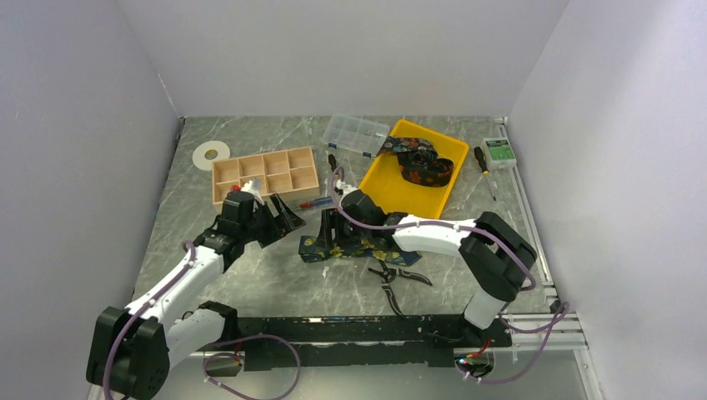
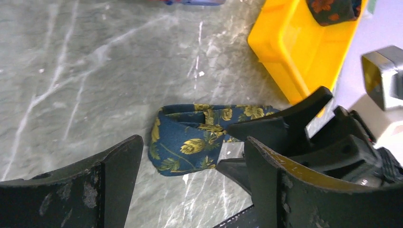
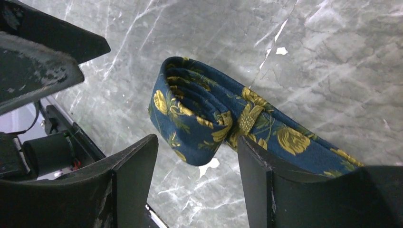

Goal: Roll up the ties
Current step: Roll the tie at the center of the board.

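Our right gripper [image 3: 197,145], jaws spread, hangs over the folded end of the tie [image 3: 209,118] toward the tabletop [image 1: 250,287]'s front edge; closing off-centre, we judge, could let the fold spring open.

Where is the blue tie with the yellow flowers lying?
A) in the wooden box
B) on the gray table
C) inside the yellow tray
B: the blue tie lies folded on the gray table, well outside the yellow tray.
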Action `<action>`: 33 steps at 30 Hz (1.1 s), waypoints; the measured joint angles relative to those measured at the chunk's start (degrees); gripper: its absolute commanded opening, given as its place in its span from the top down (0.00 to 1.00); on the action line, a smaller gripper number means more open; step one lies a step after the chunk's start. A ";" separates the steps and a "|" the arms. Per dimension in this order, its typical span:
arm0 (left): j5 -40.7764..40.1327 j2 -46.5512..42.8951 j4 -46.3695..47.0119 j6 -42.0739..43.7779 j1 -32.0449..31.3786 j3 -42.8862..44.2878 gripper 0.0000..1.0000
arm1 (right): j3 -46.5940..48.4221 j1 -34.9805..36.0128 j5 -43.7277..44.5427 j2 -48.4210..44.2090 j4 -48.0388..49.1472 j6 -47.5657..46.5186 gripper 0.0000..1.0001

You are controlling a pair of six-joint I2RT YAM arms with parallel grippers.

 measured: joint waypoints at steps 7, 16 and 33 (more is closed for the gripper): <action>6.62 4.02 6.62 0.17 0.28 -2.05 0.19 | 2.49 0.11 0.39 4.63 -0.92 -0.20 0.40; 7.91 4.52 10.47 0.17 0.28 -4.17 0.20 | 0.55 -1.14 0.81 4.85 -1.33 -0.13 0.42; 7.52 6.21 18.99 0.00 -4.96 -8.33 0.18 | -4.87 -3.28 -0.70 2.75 3.37 0.76 0.43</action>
